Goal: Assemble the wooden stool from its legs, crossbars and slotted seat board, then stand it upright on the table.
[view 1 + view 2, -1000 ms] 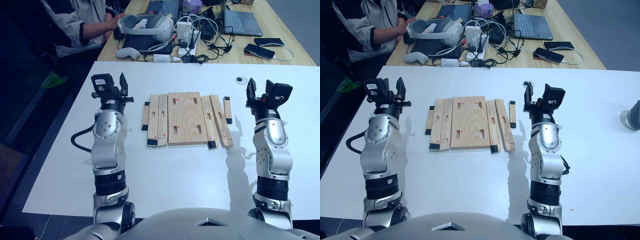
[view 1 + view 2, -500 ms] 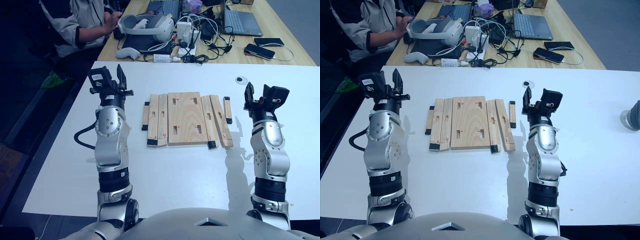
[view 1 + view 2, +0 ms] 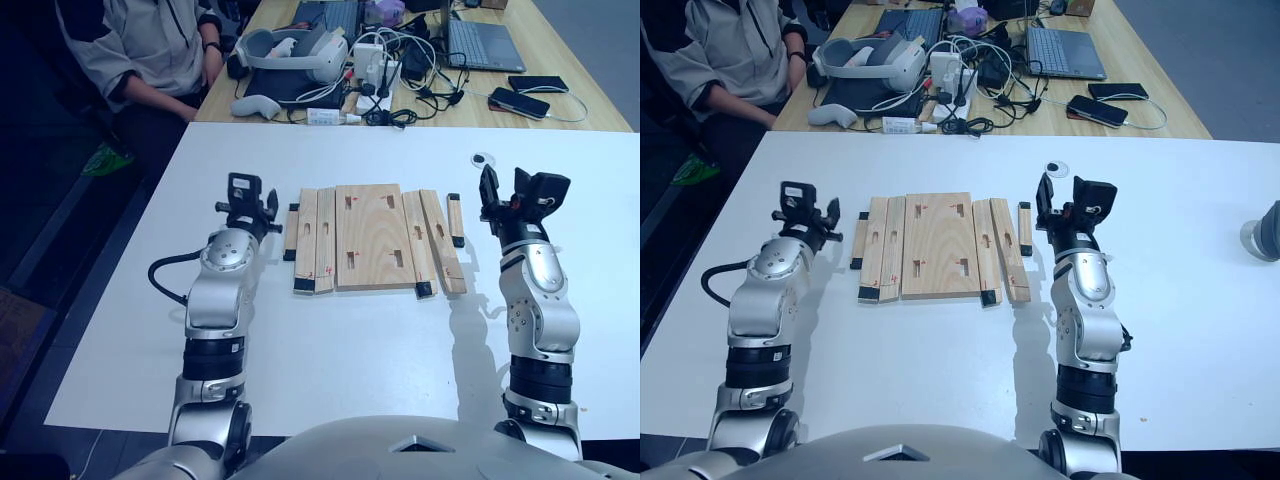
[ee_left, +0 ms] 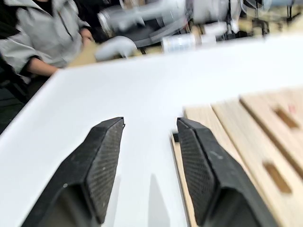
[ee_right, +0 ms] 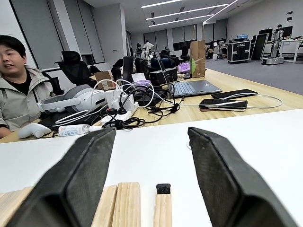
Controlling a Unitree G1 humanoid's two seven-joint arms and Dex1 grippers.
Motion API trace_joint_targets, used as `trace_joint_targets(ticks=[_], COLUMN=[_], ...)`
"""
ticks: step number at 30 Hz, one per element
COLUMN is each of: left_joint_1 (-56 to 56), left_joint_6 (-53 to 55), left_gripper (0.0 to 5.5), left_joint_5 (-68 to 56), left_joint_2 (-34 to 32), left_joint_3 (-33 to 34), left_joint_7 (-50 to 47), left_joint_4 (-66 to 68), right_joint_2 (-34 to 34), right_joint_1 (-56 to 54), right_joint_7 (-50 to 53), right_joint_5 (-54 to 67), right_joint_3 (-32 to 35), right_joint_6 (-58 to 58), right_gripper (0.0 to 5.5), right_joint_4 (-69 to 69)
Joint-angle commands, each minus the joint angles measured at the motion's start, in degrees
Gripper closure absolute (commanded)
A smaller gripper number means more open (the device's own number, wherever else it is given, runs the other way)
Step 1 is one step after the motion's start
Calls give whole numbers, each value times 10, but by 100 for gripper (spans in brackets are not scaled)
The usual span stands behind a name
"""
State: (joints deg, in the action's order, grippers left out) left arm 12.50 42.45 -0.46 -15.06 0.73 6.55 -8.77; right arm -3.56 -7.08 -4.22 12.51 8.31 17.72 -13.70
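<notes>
The left arm reaches forward and low, its forearm leaning in toward the slotted seat board [image 3: 372, 236]. The left gripper [image 3: 252, 203] sits near that board's left side, and its fingers [image 4: 105, 161] are spread with a bare gap between the pads. The right arm stands bent at the elbow on the board's right side, forearm roughly level. The right gripper [image 3: 503, 190] points away from the robot, its fingers [image 5: 90, 179] parted partway.

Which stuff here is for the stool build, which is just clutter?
Job: seat board; left planks; right planks; left short bar; right short bar.
Clutter: white disc on the table; headset, laptop, phones, cable tangle on the far desk.
</notes>
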Motion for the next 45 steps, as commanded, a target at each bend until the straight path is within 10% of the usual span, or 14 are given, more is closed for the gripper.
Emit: trace_joint_targets(ticks=[1,23,45], left_joint_1=[1,23,73], left_joint_6=[56,94,43], left_gripper=[341,341,341], left_joint_5=[8,47,35], left_joint_2=[-32,-132,-56], left_joint_3=[-21,-111,-79], left_joint_7=[29,122,109], left_joint_4=[4,29,131], right_joint_2=[-9,-39,-52], right_joint_1=[-4,-31,-53], right_joint_7=[-5,-15,-13], right_joint_5=[3,0,-14], right_joint_3=[-1,4,1], right_joint_6=[12,16,18], right_gripper=[267,267,267], right_joint_4=[0,19,36])
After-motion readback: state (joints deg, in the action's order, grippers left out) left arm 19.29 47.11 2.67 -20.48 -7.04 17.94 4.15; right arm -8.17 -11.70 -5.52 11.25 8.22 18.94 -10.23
